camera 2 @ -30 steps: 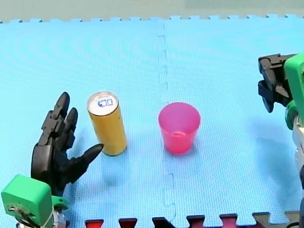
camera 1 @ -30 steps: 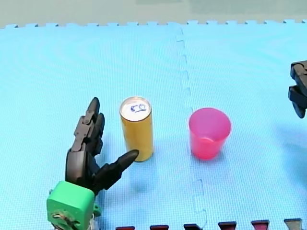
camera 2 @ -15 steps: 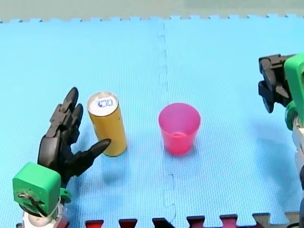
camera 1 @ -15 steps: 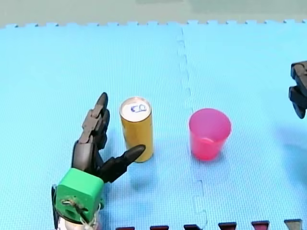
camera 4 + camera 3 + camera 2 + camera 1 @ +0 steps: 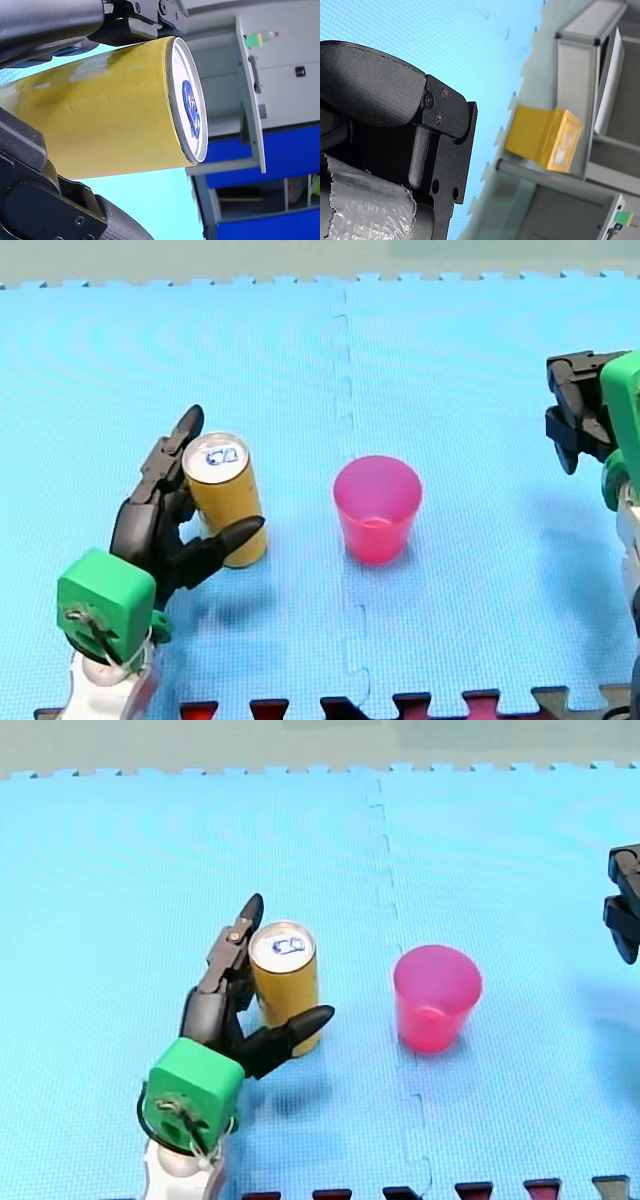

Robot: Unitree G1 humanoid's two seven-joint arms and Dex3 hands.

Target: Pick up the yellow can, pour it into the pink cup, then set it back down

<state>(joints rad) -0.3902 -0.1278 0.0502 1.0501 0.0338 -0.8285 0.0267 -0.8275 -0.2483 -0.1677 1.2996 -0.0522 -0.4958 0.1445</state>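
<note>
Gripping the yellow can (image 5: pixel 287 995) with my left hand (image 5: pixel 225 1020), I have 2 fingers (image 5: pixel 232 935) pressed along its far left side and my thumb (image 5: pixel 295 1030) across its near lower front. The can stands upright on the blue foam mat (image 5: pixel 120 870), left of the mat's seam. My palm and knuckles hide the can's lower left flank, and my green wrist block (image 5: pixel 193 1095) covers the back of my palm.

In the second wrist view the can lies clamped between black finger links. Its silver lid (image 5: pixel 189 97) carries a blue printed mark that I cannot read. The yellow side shows only glare and no lettering that I can make out.

The pink cup (image 5: pixel 436 1000) stands upright to the can's right, across the seam and well apart from it. I cannot tell whether anything is in it.

My right hand (image 5: pixel 575 410) hangs over the mat's far right side, cut off by the frame edge, touching nothing. It is released, not clenched.

A row of red and black pieces (image 5: pixel 470 707) runs along the near edge, mostly cut off.

The first wrist view shows a yellow box (image 5: pixel 545 137) on a grey frame beyond the mat's edge, with its face too blurred to read.
</note>
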